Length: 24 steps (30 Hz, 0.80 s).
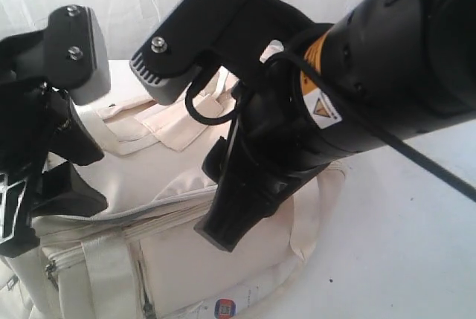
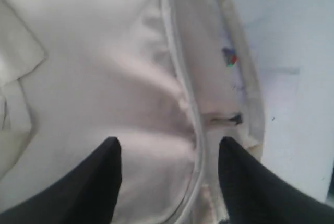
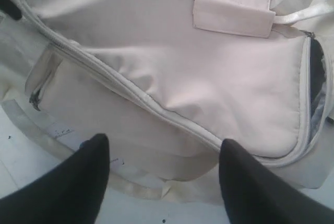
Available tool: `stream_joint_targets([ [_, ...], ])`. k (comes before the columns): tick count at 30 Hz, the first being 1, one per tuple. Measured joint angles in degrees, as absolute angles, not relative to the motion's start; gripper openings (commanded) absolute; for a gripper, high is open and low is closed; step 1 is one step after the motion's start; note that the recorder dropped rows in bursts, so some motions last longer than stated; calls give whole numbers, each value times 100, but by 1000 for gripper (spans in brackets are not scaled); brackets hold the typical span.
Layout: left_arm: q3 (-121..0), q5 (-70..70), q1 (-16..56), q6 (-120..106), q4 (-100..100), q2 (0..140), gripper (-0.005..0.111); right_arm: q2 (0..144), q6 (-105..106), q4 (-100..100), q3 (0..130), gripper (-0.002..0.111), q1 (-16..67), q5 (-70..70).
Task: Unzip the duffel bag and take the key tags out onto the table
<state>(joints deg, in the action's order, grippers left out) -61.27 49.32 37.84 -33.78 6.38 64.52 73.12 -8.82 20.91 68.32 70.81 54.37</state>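
Note:
The cream duffel bag (image 1: 178,259) lies on the white table (image 1: 401,245), with both arms hovering close over it. My left gripper (image 2: 169,148) is open above the bag's top, its dark fingers (image 2: 107,161) straddling a grey zipper line (image 2: 182,83), with a small dark zipper pull (image 2: 235,118) nearby. My right gripper (image 3: 164,148) is also open and holds nothing, poised over the bag's side panel and a long zipper seam (image 3: 151,106). At one end a zipper gap shows dark grey lining (image 3: 316,78). The key tags are hidden.
A small paper label with a red-blue mark (image 2: 229,57) lies at the bag's lower edge (image 1: 224,306). Shiny cream straps (image 3: 308,12) and a handle wrap (image 3: 232,12) drape over the bag. Bare table (image 2: 297,36) lies beside the bag.

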Motion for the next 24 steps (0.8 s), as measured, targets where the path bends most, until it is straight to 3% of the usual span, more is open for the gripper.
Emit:
stream_joint_targets([
  [6, -6242, 5214, 4672, -2401, -514, 6663, 68, 7312, -882, 2197, 6629, 50, 7081, 5108],
  [16, -6242, 4868, 4733, -2336, -717, 7349, 57, 7312, -882, 2308, 6411, 47, 7081, 5083],
  [18, -6242, 4890, 4733, -2464, -786, 7511, 46, 7312, -882, 2373, 6411, 47, 7081, 5205],
  [22, -6242, 4867, 4733, -2605, -1067, 7613, 3, 7312, -882, 2405, 6411, 47, 7081, 5312],
  [24, -6256, 4847, 4733, -2658, -1344, 7614, 0, 7312, -882, 2416, 6411, 47, 7081, 5337],
])
